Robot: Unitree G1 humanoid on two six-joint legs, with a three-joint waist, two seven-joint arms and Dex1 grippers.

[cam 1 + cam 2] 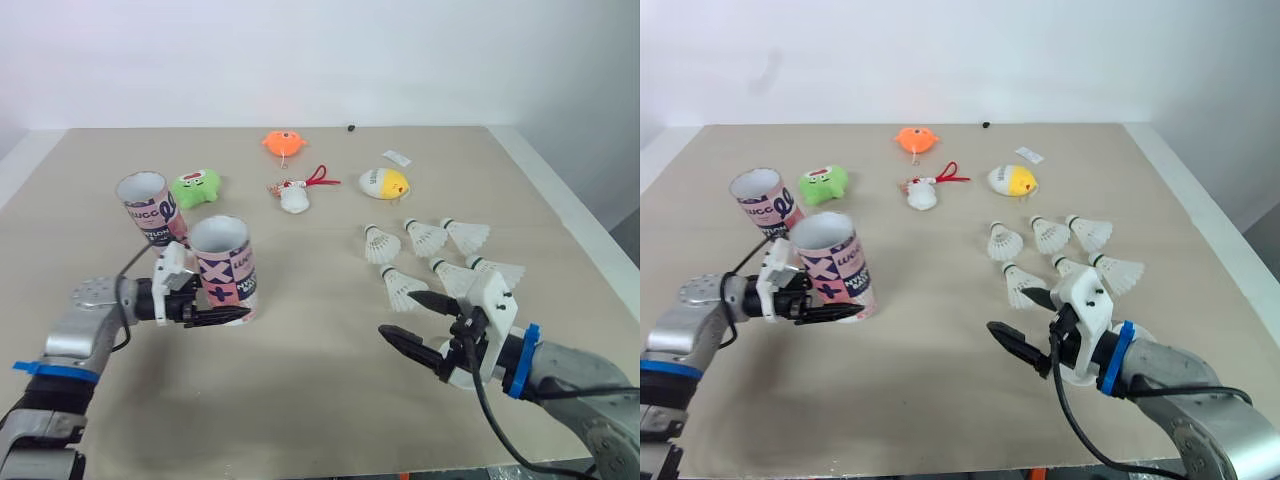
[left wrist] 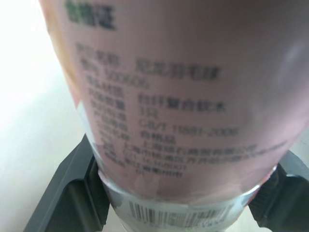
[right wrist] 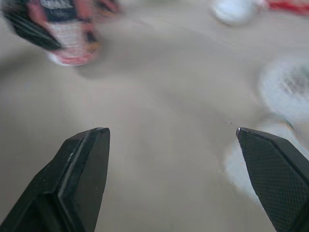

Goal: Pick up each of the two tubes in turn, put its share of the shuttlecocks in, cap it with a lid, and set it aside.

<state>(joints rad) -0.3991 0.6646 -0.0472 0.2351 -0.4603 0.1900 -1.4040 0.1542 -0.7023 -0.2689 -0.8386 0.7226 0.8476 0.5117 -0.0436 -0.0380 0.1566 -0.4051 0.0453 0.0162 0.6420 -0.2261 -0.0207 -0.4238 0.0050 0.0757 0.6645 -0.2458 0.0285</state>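
Black on pink: clamped with left gripper (image 1: 215,316) low on near tube (image 1: 225,265), one finger per side of the base in wrist view, mouth up, held just off table (image 1: 300,400). Spread wide at right gripper (image 1: 397,314), nothing held, hovering low just short of shuttlecocks (image 1: 427,237), six in a loose cluster, nearest one just beside the upper finger. Just behind near tube, far tube (image 1: 147,205), also open-topped; touching or not, cannot tell. Further back, green plush (image 1: 196,188), orange toy (image 1: 283,143), red-and-white charm (image 1: 295,195), yellow toy (image 1: 384,184), well apart from both grippers. Probably at pick-up of first tube, seemingly nothing loaded yet. Risks, judged: low grip on tall light tube, so likely to tip or swing on lift; too hard a squeeze, dented cardboard; sideways drift, far tube knocked over. On the right, wide-open reach into tight cluster, so neighbours pushed or rolled away, feather skirts crushed if pinched there instead of at cork.
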